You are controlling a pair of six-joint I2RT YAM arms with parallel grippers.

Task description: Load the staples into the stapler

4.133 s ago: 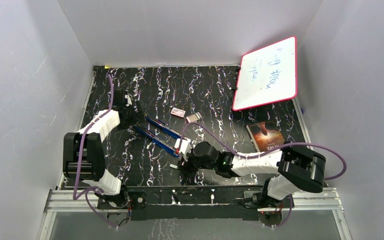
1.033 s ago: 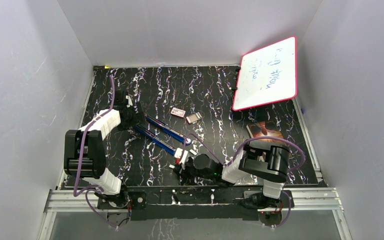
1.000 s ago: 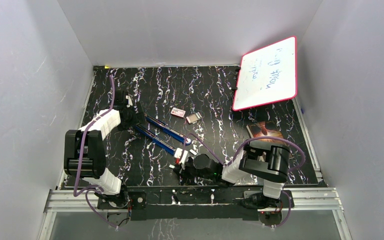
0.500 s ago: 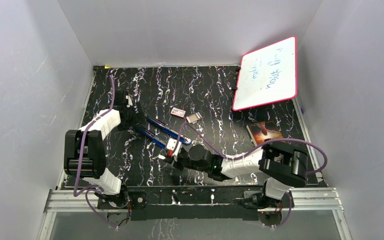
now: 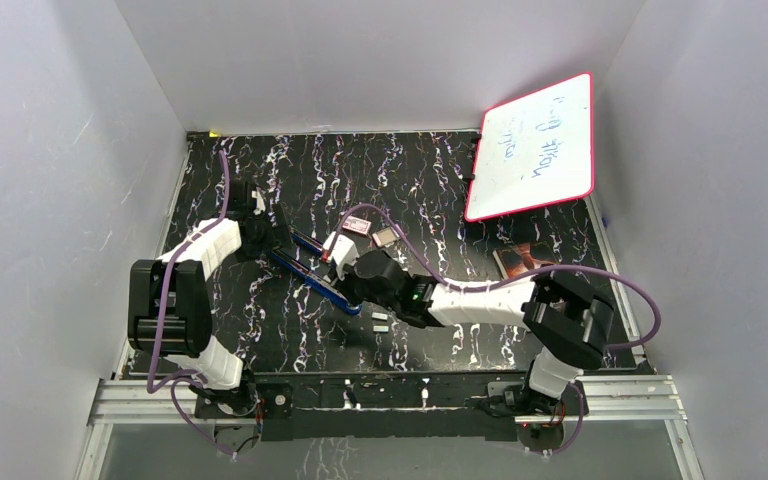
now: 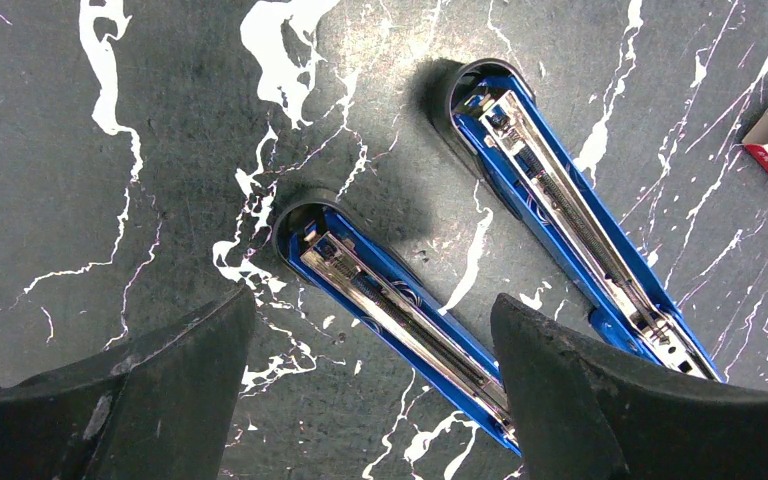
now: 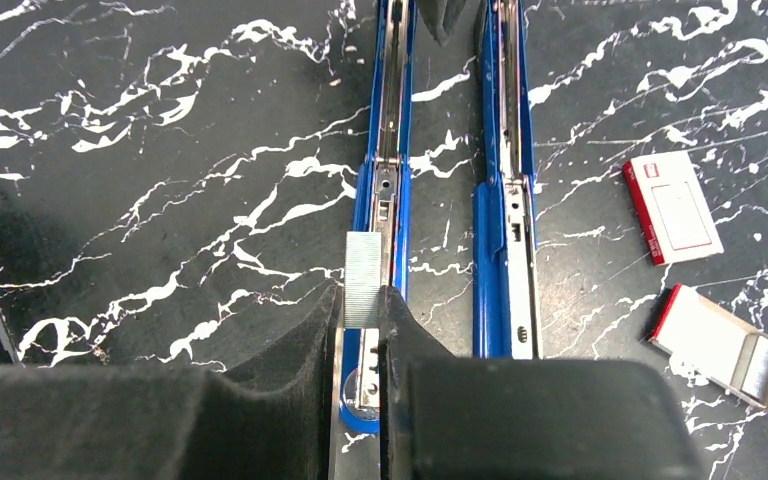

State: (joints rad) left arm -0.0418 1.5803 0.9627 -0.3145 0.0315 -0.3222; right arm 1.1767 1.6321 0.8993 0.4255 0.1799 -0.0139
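Observation:
Two blue staplers lie opened out flat on the black marbled table, side by side. In the right wrist view the left stapler [image 7: 388, 150] shows its metal channel, and the other stapler [image 7: 505, 200] runs beside it. My right gripper [image 7: 362, 300] is shut on a short silvery strip of staples [image 7: 362, 275], held just above the near end of that left stapler. My left gripper [image 6: 372, 300] stands open at that stapler's far end [image 6: 410, 320], one finger [image 6: 160, 380] on each side, gripping nothing. In the top view it is at the left [image 5: 260, 232].
A small red-and-white box [image 7: 672, 207] and its open tray [image 7: 725, 345] lie right of the staplers. A red-framed whiteboard [image 5: 535, 145] leans at the back right, with a book [image 5: 520, 262] below it. Small pale bits [image 5: 380, 321] lie near the right arm.
My right arm has moved a short way up and left over the left stapler, carrying the staple strip. The left arm has not moved.

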